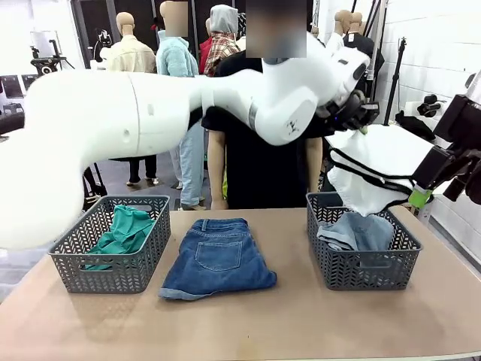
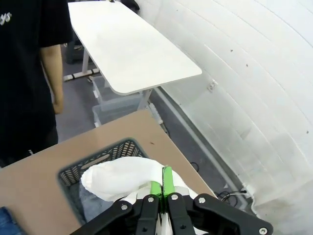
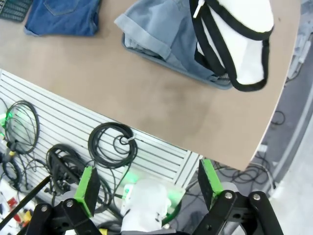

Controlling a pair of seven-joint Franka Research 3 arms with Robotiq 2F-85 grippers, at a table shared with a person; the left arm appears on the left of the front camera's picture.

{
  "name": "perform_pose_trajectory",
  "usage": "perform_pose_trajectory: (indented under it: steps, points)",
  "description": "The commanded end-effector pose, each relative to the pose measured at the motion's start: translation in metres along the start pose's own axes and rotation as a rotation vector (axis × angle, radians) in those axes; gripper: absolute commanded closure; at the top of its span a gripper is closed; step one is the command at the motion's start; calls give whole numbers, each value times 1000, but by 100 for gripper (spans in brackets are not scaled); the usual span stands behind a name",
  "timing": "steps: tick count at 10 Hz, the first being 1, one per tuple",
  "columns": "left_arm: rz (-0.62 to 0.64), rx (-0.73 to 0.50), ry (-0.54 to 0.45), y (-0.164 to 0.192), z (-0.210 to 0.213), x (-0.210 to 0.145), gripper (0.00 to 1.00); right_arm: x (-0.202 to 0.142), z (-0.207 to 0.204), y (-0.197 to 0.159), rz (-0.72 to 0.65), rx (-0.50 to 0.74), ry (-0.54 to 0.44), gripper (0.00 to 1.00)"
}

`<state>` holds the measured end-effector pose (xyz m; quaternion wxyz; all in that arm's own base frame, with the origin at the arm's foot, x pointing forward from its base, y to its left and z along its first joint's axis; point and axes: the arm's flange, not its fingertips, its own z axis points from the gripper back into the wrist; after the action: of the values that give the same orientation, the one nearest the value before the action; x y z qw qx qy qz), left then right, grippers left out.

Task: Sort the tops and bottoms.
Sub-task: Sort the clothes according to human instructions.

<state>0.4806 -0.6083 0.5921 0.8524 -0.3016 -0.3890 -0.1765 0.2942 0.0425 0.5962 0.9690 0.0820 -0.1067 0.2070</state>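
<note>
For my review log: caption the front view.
Left gripper holds white black-trimmed shorts over the right-hand basket; mid-blue denim shorts lie on the table.

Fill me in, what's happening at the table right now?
The left gripper, reaching across, is shut on the white shorts and holds them above the right basket, where the faded denim lies. The right gripper hangs open beside the table, holding nothing. The teal top is in the left basket; the mid-blue denim shorts lie folded between the baskets.

White shorts [image 1: 376,162] hide the right basket [image 1: 361,267] at its 12 o'clock rim. Mid-blue denim shorts [image 3: 61,14] are cropped at the right wrist view's 11 o'clock.
</note>
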Motion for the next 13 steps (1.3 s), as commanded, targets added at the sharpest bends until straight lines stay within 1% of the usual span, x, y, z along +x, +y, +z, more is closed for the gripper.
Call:
perform_pose_trajectory:
  steps: [1,2,3,5,6,8,10,12,13]
  points:
    - [71,-45,-40,16,-5,-16,100,3,0,-1,-3,8,0,0]
    - [74,-45,-24,28,-20,-26,100,3,0,-1,-3,8,0,0]
    - [94,-13,20,42,-35,-41,100,3,0,-1,-3,8,0,0]
    - [114,87,87,66,-51,-69,100,3,0,-1,-3,8,0,0]
    - [115,139,114,72,-54,-81,100,3,0,-1,-3,8,0,0]
    - [103,272,167,83,-55,-90,100,3,0,-1,-3,8,0,0]
    - [97,264,174,100,-61,-99,100,3,0,-1,-3,8,0,0]
    - [93,270,245,111,-67,-119,100,3,0,-1,-3,8,0,0]
    - [99,273,253,111,-67,-121,100,3,0,-1,-3,8,0,0]
